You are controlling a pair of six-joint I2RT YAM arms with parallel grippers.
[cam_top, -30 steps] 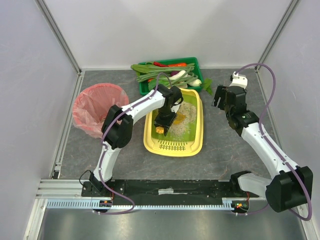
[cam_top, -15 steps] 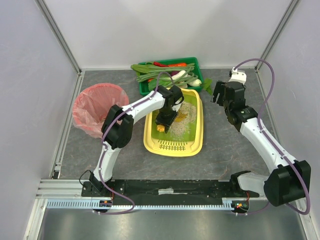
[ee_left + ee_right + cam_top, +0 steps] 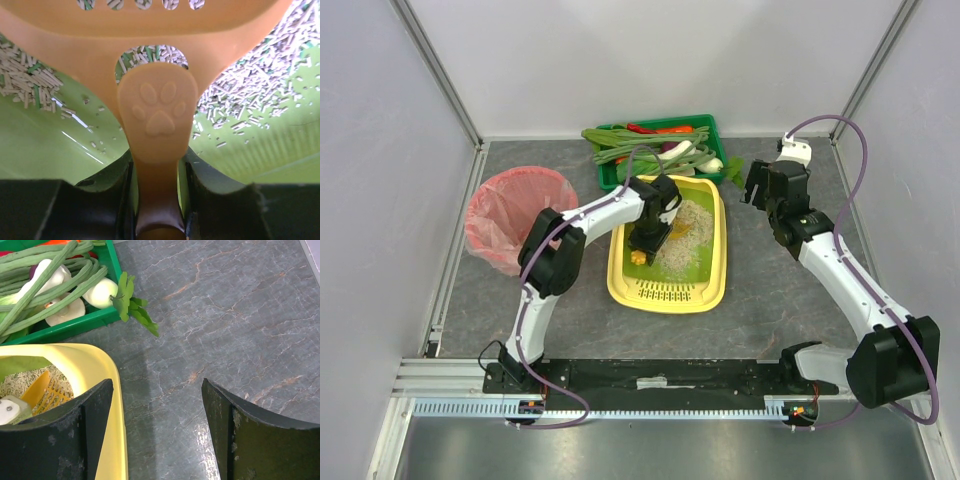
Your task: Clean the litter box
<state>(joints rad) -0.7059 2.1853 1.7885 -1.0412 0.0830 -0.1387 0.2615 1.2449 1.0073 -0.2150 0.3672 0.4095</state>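
The litter box (image 3: pixel 710 290) is a yellow tray with a lime-green inside and pale litter, in the middle of the table. My left gripper (image 3: pixel 648 240) is inside it, shut on the handle of an orange slotted scoop (image 3: pixel 159 117) with a paw print; the scoop head lies in the litter pellets (image 3: pixel 250 80). The scoop tip shows orange in the top view (image 3: pixel 639 258). My right gripper (image 3: pixel 760 190) is open and empty, above the bare table just right of the box's far right corner (image 3: pixel 107 385). The scoop also shows in the right wrist view (image 3: pixel 37 390).
A dark green crate of vegetables (image 3: pixel 708 128) stands behind the litter box, with a leaf (image 3: pixel 131 305) lying just outside it. A red bin with a pink bag (image 3: pixel 510 215) stands at the left. Frame posts and walls ring the grey table.
My left gripper with the scoop has shifted slightly back toward the box's left side. My right arm has barely moved and is still near the box's far right corner.
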